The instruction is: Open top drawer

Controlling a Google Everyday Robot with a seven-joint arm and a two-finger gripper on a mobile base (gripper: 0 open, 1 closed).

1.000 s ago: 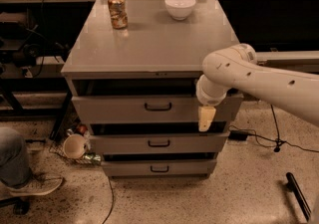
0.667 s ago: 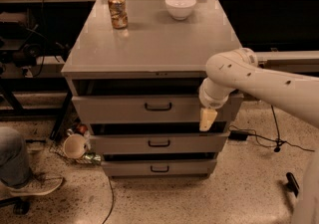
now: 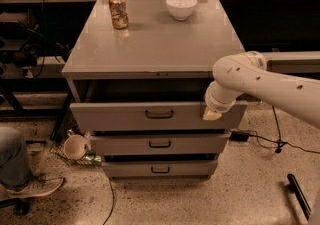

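Note:
The top drawer is the wide grey front panel just under the cabinet top, with a small black bar handle at its centre. It stands pulled out a little, with a dark gap above its front edge. My gripper is at the right end of the drawer front, right of the handle, against or just in front of the panel. My white arm reaches in from the right and hides part of the drawer's top edge.
A drink can and a white bowl stand on the cabinet top. Two shorter drawers sit below. A cup, cables and a person's shoe lie at floor left. A black bar lies at floor right.
The top drawer has come out further, and the dark gap above its front is wider. My gripper and arm have shifted slightly with it.

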